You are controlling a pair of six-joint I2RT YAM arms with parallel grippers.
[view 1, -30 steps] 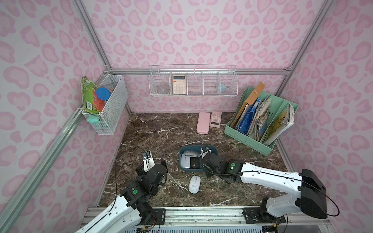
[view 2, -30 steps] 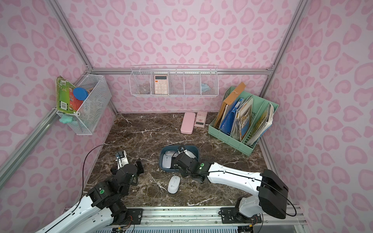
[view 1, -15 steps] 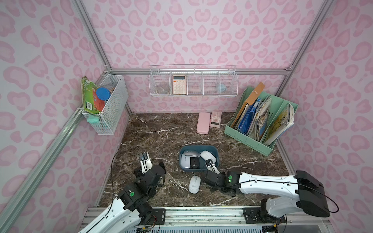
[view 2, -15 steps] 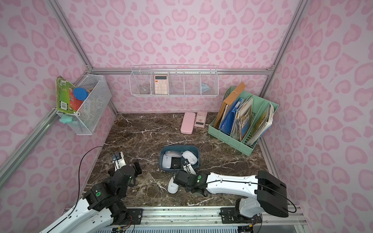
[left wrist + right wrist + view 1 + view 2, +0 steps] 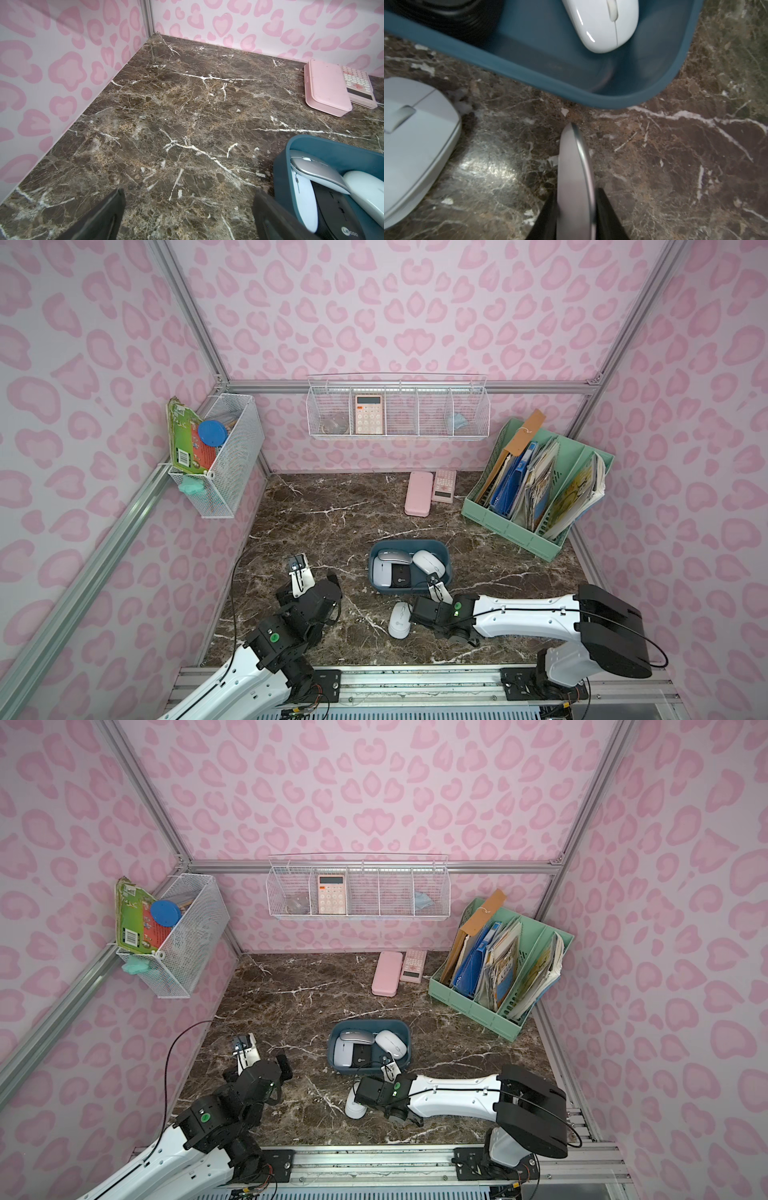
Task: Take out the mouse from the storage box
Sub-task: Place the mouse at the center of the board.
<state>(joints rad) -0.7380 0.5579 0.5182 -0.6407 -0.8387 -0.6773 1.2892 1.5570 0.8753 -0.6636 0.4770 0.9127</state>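
One slim grey mouse [image 5: 574, 166] has just left the storage box [image 5: 612, 98], pinched edgewise in my right gripper [image 5: 576, 199]; set-down probably follows. My left gripper [image 5: 189, 192] hangs spread, empty.

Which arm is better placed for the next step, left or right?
Right. The right tool is shut on a silver mouse, outside the storage box, over the marble table beside the white mouse lying there; it probably only needs lowering. The left tool is open and empty.
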